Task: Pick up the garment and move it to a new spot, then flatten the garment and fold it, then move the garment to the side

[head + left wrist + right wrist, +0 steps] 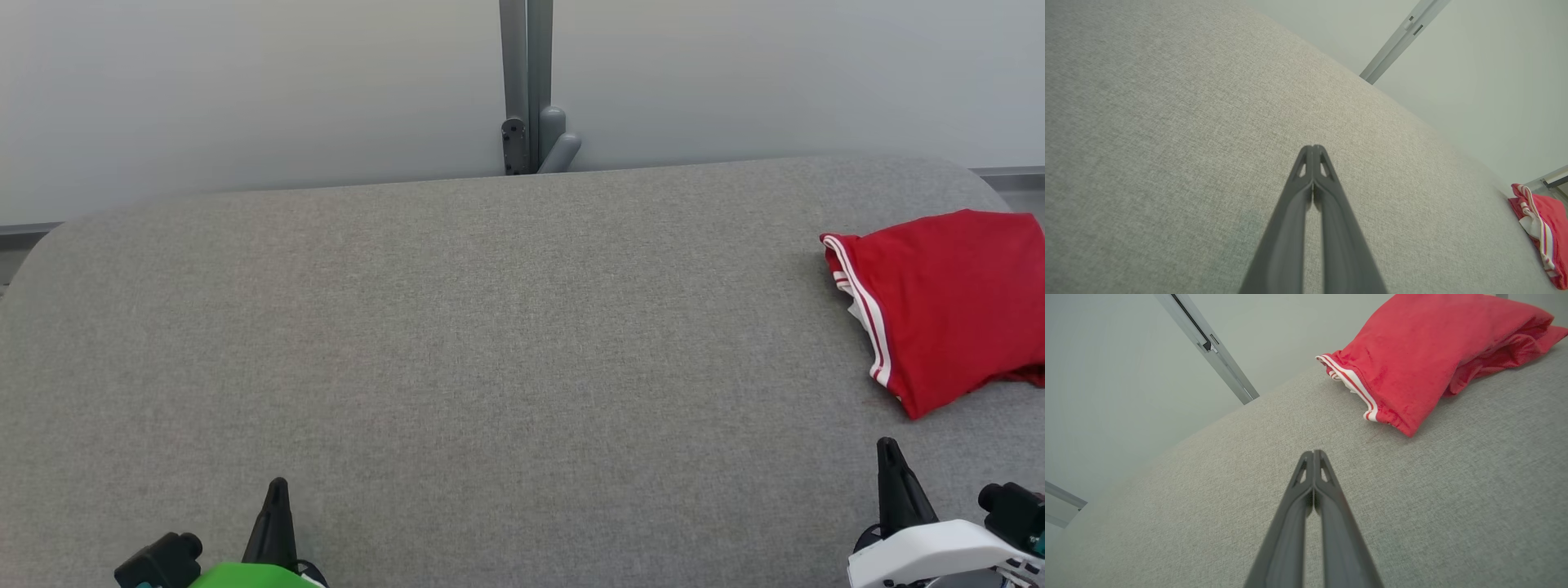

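Observation:
The garment [947, 306] is a red piece of clothing with white stripes along one hem, lying bunched at the right edge of the grey padded table [490, 343]. It also appears at the far right of the left wrist view as the garment [1545, 234], and large at the top of the right wrist view as the garment [1429, 355]. My right gripper [890, 453] sits low at the right, just in front of it, shut with nothing held; its tips [1313, 454] meet above bare fabric. My left gripper [277, 490] rests at the lower left, shut and empty, as the left gripper [1313, 148] confirms.
A pale wall runs behind the table, with a grey vertical post and bracket [531, 98] at the middle. The table's back corners are rounded. Wide bare grey surface lies between the two grippers and to the left of the garment.

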Robot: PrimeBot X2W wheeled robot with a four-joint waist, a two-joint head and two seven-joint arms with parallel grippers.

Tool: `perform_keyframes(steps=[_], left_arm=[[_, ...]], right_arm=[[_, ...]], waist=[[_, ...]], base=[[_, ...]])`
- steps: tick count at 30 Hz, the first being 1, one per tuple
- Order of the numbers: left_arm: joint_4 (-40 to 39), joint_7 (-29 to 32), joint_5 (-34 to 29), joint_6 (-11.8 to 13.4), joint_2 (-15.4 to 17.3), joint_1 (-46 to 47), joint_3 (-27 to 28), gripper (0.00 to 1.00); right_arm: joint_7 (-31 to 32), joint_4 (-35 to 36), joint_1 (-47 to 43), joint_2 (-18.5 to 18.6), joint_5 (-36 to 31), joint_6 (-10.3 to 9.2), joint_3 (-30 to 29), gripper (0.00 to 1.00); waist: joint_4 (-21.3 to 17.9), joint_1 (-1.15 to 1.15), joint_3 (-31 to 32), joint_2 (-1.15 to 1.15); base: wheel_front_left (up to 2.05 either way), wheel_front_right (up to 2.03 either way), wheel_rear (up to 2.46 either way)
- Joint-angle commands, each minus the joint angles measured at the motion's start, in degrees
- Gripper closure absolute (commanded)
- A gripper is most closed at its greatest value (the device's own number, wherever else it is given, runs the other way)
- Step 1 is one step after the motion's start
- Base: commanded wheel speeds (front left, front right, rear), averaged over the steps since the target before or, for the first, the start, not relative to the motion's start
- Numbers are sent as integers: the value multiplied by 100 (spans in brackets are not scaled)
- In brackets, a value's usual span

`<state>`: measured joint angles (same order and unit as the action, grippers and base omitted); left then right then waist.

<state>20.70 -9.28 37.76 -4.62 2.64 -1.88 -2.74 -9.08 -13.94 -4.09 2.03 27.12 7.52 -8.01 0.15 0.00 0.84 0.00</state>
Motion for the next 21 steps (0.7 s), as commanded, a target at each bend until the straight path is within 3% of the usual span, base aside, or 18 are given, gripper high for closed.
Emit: perform_keyframes(steps=[1,21], left_arm=[[-118,58,281,-35,10,179,67,100],[-315,463,1671,-106,16,327,292,100]], right_arm=[[64,103,180,33,309,-1,12,100],[468,124,381,52,1975,-2,50,100]], waist=[[0,0,-2,0],[-3,0,-20,0]], base=[[0,0,0],[0,0,0]])
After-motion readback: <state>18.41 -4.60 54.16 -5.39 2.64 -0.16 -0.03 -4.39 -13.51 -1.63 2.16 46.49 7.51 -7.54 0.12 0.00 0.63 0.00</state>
